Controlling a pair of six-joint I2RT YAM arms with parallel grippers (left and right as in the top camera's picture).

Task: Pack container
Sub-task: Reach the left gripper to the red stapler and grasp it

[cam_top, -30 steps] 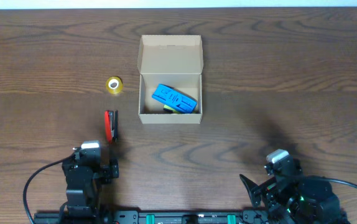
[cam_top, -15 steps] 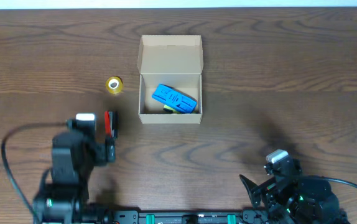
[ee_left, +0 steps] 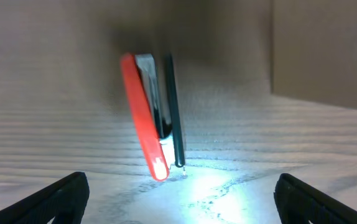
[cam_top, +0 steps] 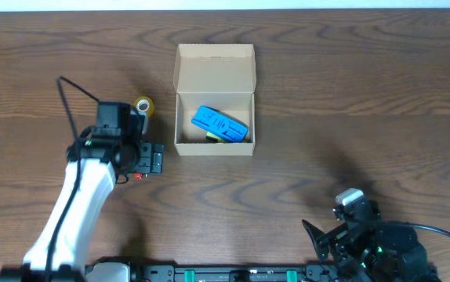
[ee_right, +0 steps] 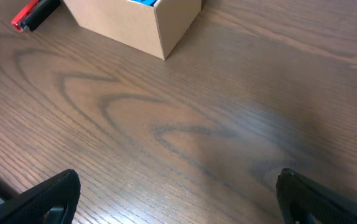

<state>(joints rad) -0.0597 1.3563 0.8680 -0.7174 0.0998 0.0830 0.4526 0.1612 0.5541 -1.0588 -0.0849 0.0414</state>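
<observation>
The container (cam_top: 215,78) is a tan cardboard box with its flap lid open toward the far side. A blue object (cam_top: 221,125) lies inside it. A red and black stapler (ee_left: 153,124) lies on the table left of the box. My left gripper (cam_top: 146,160) hovers over the stapler and hides most of it in the overhead view. In the left wrist view the left gripper (ee_left: 178,193) is open and empty, with the stapler just ahead of the fingertips. My right gripper (ee_right: 178,193) is open and empty near the front edge (cam_top: 331,239), far from the box (ee_right: 141,25).
A small yellow tape roll (cam_top: 144,106) sits left of the box, just beyond my left wrist. The box wall (ee_left: 324,50) shows to the right of the stapler. The stapler also shows in the right wrist view (ee_right: 35,12).
My left arm has reached forward over the stapler. The right arm and the box have not moved.
</observation>
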